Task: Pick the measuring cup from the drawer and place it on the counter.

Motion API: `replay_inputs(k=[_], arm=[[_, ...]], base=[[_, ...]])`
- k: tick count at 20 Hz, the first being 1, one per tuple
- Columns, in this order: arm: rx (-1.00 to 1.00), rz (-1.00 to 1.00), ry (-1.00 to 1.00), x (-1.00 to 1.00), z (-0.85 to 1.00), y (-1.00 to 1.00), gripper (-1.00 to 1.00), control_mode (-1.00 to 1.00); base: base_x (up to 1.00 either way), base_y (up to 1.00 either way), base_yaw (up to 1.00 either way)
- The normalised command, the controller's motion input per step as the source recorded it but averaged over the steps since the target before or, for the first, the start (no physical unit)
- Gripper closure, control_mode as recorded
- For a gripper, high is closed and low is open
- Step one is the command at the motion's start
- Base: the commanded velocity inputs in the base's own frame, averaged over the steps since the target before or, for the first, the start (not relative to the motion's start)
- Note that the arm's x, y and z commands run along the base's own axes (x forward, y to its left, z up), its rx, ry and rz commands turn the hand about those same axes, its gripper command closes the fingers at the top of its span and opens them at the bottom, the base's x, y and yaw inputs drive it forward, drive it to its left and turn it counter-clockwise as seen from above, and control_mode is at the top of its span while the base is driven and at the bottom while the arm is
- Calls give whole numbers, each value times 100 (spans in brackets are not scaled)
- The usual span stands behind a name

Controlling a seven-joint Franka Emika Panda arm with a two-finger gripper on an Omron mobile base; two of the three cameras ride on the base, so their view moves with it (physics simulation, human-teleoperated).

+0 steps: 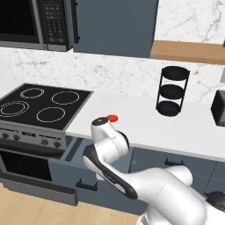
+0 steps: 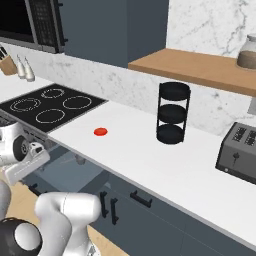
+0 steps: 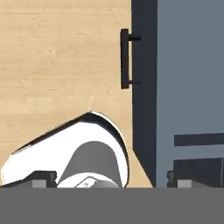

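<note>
The slate-blue drawer stands pulled out under the white counter, just right of the stove. In the right base view the drawer shows below the counter, with my hand over its front left end. The hand view looks straight down on the drawer's floor and its dark bar handle, beside wooden floor. My gripper is open, its fingertips wide apart with nothing between them. The measuring cup is hidden. A small grey shape at the drawer's back is too small to tell.
A flat red disc lies on the counter near its front edge. A black three-tier rack stands at the back and a toaster to the right. The black stovetop is at the left, above the oven door.
</note>
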Motion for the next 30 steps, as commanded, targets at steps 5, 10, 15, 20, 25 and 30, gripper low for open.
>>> replay_inputs(k=[5,10,15,20,25,30], arm=[[0,2,0,57,-37,0,-100,-100],[0,3,8,28,-53,0,-100,-100],[0,3,3,30,-42,0,-100,-100],[0,4,0,21,-36,0,-100,-100],[0,4,0,22,-34,0,-100,-100],[0,4,0,27,-32,0,-100,-100]], base=[[0,0,0],[0,0,0],[0,0,0],[0,0,0],[0,0,0],[0,0,0]])
